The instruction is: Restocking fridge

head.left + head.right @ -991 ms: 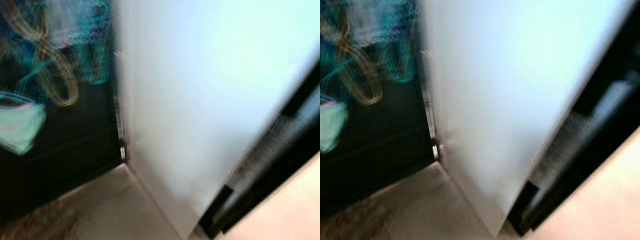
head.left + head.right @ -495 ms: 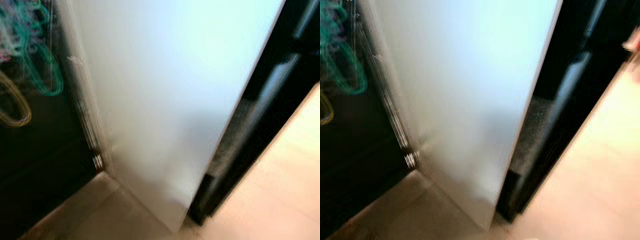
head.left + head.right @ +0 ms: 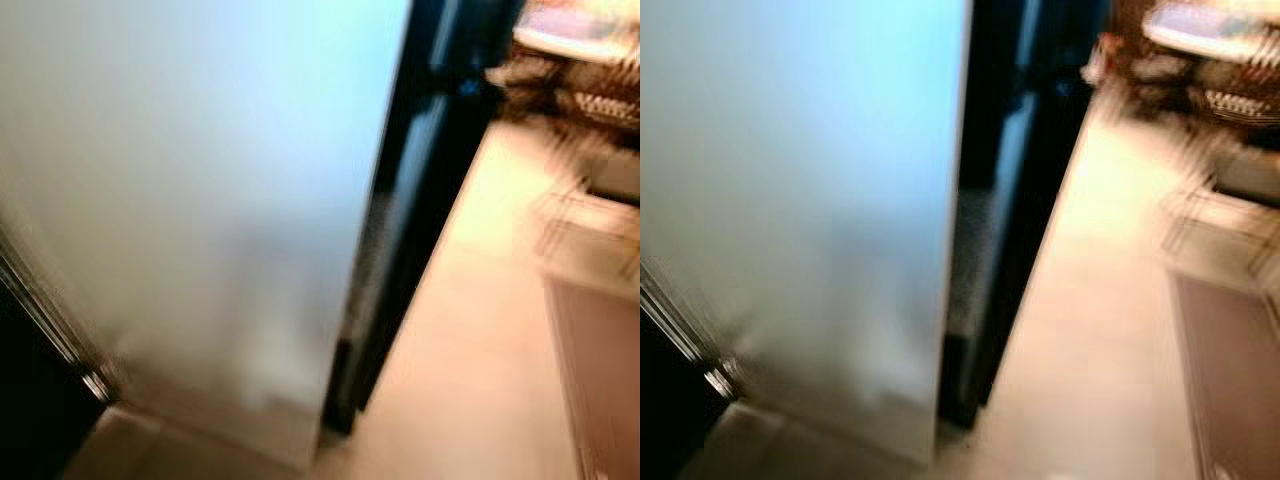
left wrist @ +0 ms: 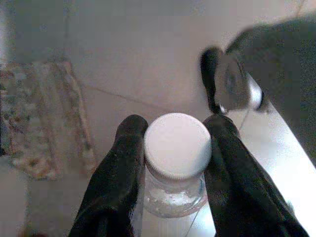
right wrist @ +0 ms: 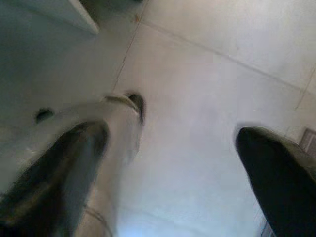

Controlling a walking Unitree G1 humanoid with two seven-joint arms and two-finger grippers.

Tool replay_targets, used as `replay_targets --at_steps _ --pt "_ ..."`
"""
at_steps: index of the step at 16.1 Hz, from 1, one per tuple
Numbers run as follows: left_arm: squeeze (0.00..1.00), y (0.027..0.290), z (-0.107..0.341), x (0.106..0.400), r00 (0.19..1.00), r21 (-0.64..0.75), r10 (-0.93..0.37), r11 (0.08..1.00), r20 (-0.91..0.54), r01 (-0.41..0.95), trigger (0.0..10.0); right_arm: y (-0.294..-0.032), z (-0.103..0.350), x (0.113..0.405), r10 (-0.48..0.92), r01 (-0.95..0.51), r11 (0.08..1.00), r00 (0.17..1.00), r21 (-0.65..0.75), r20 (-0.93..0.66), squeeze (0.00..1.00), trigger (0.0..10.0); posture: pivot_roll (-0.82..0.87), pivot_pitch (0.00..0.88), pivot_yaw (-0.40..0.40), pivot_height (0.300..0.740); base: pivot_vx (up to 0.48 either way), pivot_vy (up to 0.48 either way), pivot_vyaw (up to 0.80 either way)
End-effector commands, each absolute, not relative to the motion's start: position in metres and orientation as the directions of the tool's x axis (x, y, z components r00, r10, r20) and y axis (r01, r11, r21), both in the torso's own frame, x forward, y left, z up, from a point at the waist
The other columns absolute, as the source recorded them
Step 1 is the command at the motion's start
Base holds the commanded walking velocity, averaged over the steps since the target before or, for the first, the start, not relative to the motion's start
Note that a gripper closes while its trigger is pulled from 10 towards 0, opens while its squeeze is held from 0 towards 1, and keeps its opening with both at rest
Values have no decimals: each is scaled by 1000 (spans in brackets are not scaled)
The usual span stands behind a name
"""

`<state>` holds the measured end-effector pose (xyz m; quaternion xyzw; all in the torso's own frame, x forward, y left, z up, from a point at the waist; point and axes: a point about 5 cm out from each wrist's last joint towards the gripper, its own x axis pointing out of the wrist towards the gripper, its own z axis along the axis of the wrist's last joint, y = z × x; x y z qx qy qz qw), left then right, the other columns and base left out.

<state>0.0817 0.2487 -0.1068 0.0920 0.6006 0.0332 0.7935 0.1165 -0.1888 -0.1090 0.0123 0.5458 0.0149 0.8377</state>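
Jar (image 4: 177, 168) | clear glass, white lid | clamped in left end effector (image 4: 173, 148)

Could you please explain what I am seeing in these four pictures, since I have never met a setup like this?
This is a walking humanoid robot restocking a fridge. The two blurred pictures come from cameras in its head, looking down: a large white panel, probably the fridge door, a dark gap beside it, and pale floor. The other two come from cameras on its wrists. The left gripper holds a clear bottle with a white cap between its two black fingers. The right gripper is open and empty above the floor tiles.
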Motion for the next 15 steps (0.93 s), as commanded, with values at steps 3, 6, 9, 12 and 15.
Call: replay_targets --at_steps 3,6,9,12,15 --pt "0 245 -107 85 276 182 150 979 -949 94 10000 -191 -110 112 8 45 999 422 30 -906 0 10000 42 0 -35 740 0 0 -519" --pt "0 248 -107 81 271 188 157 978 -950 94 10000 -190 -109 111 -43 94 996 467 1 -883 0 10000 42 0 -23 740 0 0 0" --pt "0 250 -107 78 265 199 166 974 -950 105 10000 -190 -105 113 -118 223 975 563 12 -818 0 10000 28 0 5 740 0 0 0" --pt "0 251 -107 77 266 221 184 968 -946 119 10000 -192 -101 114 -164 306 951 621 44 -767 0 10000 24 0 6 740 0 0 0" --pt "0 249 -108 75 263 227 193 968 -945 106 10000 -242 -35 221 -264 317 947 854 46 -447 0 10000 22 0 -10 740 0 0 0"
